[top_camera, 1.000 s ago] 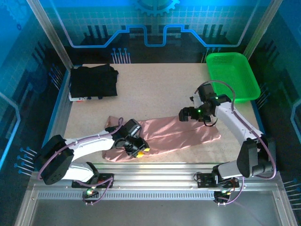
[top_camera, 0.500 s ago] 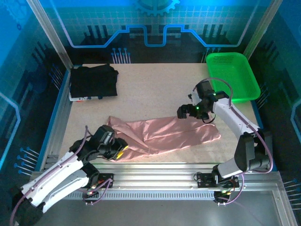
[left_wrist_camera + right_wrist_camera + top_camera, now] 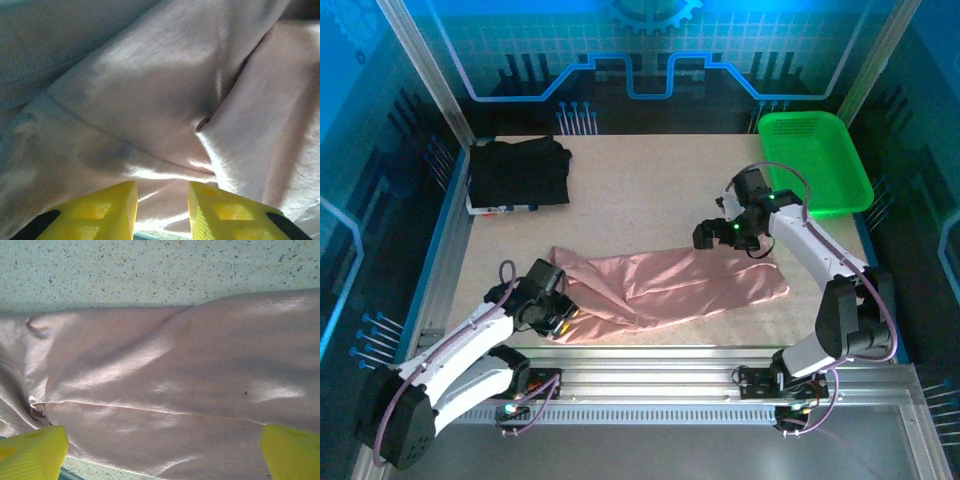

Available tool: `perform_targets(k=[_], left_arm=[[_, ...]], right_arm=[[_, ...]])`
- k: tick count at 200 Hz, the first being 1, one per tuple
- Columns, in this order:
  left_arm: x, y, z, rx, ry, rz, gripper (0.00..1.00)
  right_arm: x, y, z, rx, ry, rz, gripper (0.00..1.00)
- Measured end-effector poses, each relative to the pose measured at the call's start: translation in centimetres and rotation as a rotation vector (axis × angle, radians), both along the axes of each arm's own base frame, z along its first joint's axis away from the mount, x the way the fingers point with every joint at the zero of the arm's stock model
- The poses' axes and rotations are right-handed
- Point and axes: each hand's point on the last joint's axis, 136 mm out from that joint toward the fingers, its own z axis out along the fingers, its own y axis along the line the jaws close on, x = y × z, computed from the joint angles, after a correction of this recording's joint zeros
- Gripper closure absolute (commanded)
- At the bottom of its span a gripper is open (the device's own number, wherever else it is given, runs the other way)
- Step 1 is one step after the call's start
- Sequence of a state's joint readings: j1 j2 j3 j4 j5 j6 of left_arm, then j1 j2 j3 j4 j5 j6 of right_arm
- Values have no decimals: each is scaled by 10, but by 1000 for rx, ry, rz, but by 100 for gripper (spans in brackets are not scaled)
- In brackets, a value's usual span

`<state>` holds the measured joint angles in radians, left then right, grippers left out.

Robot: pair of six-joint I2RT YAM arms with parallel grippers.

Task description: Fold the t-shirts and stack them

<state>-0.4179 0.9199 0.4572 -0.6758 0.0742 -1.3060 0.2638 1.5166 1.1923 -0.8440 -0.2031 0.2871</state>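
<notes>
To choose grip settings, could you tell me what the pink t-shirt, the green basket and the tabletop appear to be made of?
The pink t-shirt looks like soft thin cloth, likely knit: it creases and shows faint sheen. The green basket looks like rigid plastic mesh, given its perforated walls. The tabletop is hard, matte and speckled, possibly laminate or composite.

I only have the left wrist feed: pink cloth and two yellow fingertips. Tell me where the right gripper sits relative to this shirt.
Observer: In the top view, the right gripper hovers over the far edge of the pink t-shirt, toward its right end.
Operator: Give me its jaw state.
Observer: In the right wrist view its fingers are spread wide, with the cloth lying flat below and nothing pinched.
Operator: Now report the other shirt.
Observer: The black t-shirt lies folded at the far left corner of the table, apart from the pink one.
</notes>
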Motion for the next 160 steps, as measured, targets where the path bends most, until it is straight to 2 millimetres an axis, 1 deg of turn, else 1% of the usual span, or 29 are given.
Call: perform_targets(k=[44,86,108,143,160], left_arm=[[15,0,-2,8,-20,2,68],[19,0,-6,14,-15,4,69],[23,2,-4,19,-23,2,70],[35,0,3,28,-49,-16,72],[38,-1,1,32,-47,-21,74]], right_arm=[[0,0,0,0,0,0,0],[0,0,0,0,0,0,0],[0,0,0,0,0,0,0],[0,0,0,2,0,0,0],[0,1,0,7,2,2,0]])
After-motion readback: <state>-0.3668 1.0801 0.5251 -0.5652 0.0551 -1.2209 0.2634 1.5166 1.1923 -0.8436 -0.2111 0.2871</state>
